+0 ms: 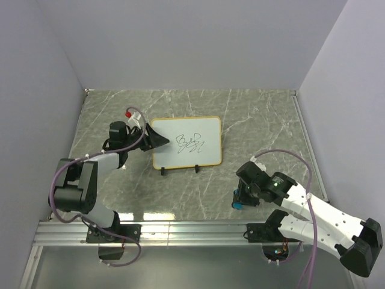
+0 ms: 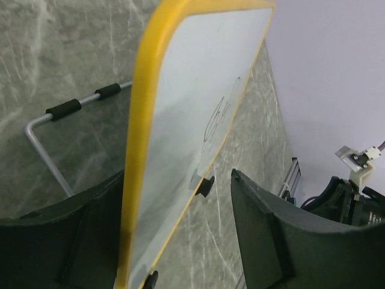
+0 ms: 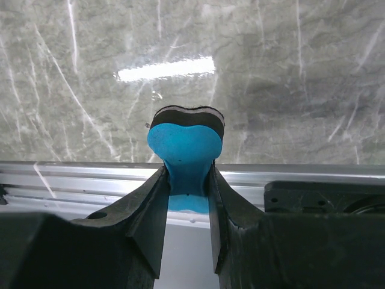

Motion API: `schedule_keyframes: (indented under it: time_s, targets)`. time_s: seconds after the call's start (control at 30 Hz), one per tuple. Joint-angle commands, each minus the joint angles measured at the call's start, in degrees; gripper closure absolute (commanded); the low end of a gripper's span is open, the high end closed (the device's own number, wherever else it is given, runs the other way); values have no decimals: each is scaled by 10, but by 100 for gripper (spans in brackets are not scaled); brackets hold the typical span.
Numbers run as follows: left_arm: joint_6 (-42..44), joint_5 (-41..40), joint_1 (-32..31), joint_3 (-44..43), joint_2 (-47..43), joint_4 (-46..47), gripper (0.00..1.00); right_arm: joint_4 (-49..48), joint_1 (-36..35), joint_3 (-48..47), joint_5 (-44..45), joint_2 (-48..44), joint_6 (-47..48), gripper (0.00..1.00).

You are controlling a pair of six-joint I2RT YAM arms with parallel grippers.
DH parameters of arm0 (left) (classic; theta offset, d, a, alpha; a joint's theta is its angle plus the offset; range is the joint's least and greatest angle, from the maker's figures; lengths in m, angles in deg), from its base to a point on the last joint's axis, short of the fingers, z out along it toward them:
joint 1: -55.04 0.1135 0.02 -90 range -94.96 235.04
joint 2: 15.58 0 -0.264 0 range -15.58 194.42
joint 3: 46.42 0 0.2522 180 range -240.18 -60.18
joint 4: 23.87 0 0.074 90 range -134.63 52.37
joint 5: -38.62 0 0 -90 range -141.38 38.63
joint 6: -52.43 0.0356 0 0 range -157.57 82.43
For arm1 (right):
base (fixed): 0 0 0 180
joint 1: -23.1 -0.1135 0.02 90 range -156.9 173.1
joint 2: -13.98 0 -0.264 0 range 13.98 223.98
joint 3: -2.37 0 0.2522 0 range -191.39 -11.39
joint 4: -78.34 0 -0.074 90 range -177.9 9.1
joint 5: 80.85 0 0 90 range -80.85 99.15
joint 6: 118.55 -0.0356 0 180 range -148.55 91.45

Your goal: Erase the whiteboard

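The whiteboard (image 1: 201, 132) stands upright on two small black feet near the middle of the table, with a black scribble (image 1: 189, 143) on its face. My left gripper (image 1: 159, 141) is open and straddles the board's left edge. In the left wrist view the yellow-framed board (image 2: 180, 120) stands between the fingers (image 2: 258, 217), close to the left one and with a wide gap to the right one. My right gripper (image 1: 239, 201) hangs near the table's front edge, right of the board. It is shut on the blue eraser (image 3: 185, 141), which also shows in the top view (image 1: 239, 205).
An aluminium rail (image 1: 180, 232) runs along the table's near edge, just under the right gripper (image 3: 187, 171). A wire stand with black sleeves (image 2: 63, 110) props the board from behind. Walls close in the table at the left, back and right.
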Motion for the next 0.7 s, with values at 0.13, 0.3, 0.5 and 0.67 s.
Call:
schedule_keyframes:
  time_s: [0.13,0.3,0.5,0.67]
  targets:
    - [17,-40,-18,67,-115,-45,31,-5,-3,30,20,-42,14,100]
    - [12,-65,-21,104,-150,-56,32,-20,-3,23,18,-27,27,100]
    - [-19,-90,-23,134,-160,-29,43,-56,-2,-51,8,45,66,100]
    - [-18,-118,-23,158,-153,-18,58,-78,-3,-153,6,138,113,100]
